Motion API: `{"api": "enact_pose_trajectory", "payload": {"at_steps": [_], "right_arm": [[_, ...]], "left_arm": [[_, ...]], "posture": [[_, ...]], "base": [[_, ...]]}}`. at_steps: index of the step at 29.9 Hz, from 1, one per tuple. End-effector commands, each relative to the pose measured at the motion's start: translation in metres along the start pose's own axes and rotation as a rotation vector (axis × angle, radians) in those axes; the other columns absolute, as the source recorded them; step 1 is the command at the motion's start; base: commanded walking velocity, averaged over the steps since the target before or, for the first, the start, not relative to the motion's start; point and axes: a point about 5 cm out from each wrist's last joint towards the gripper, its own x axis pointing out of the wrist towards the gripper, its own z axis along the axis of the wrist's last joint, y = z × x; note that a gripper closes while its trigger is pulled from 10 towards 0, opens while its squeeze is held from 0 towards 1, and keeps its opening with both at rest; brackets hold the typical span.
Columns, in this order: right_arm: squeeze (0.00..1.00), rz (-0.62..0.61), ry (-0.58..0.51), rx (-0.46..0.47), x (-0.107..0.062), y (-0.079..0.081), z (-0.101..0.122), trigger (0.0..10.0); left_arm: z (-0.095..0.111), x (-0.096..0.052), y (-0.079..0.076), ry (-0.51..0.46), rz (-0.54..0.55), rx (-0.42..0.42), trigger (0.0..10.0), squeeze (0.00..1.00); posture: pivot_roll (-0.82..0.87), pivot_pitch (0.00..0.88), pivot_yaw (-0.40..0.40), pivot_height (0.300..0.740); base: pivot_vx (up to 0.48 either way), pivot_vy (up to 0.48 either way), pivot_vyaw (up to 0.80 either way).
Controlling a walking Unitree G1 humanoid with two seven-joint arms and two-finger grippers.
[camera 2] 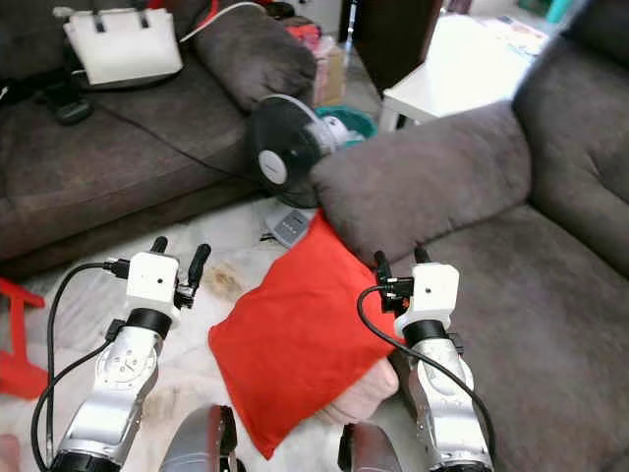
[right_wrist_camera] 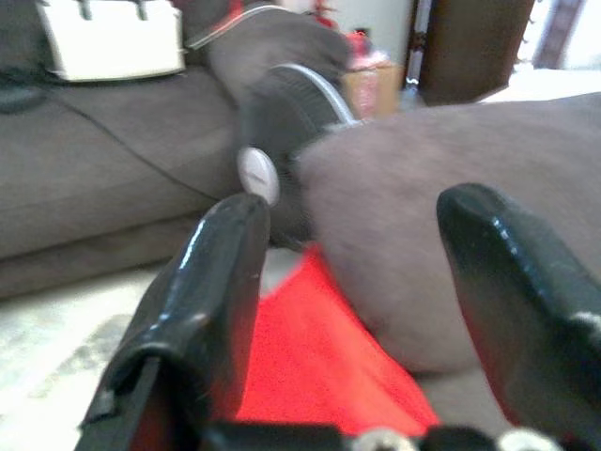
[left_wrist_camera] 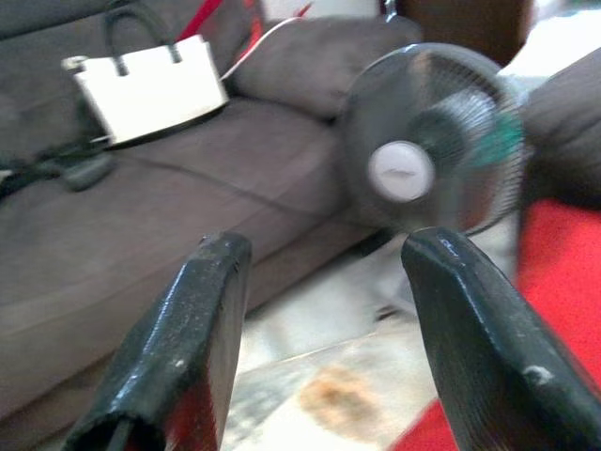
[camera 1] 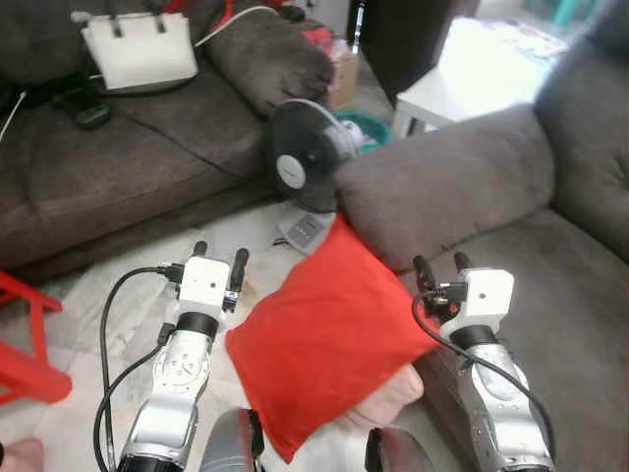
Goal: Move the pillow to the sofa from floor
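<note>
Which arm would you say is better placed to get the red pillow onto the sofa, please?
Right: the right gripper is near the pillow beside the sofa seat; the left gripper stands apart.

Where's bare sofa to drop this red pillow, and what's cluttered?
The seat of the right sofa, beyond the right gripper and past its armrest, is bare. The left sofa has open cushion in front of the white bag. The gap ahead is crowded: the fan stands just beyond the red pillow.
</note>
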Motion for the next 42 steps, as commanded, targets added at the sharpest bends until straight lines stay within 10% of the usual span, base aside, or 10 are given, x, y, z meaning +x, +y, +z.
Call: {"api": "enact_pose_trajectory", "payload": {"at_steps": [1,42], "right_arm": [[0.00,-0.033,0.021,-0.018,-0.0045,-0.0123,-0.0030,10.0],[0.00,-0.026,0.013,-0.016,-0.0025,-0.0099,-0.0027,10.0]], "left_arm": [[0.0031,0.0006,-0.0080,-0.008,-0.019,-0.015,10.0,0.00],[0.0050,0.0006,-0.0150,-0.011,-0.069,-0.027,10.0,0.00]], "posture": [[0.15,0.120,-0.023,0.630],[0.14,0.104,-0.016,0.630]], "base": [[0.292,0.000,0.00],[0.047,0.000,-0.10]]}}
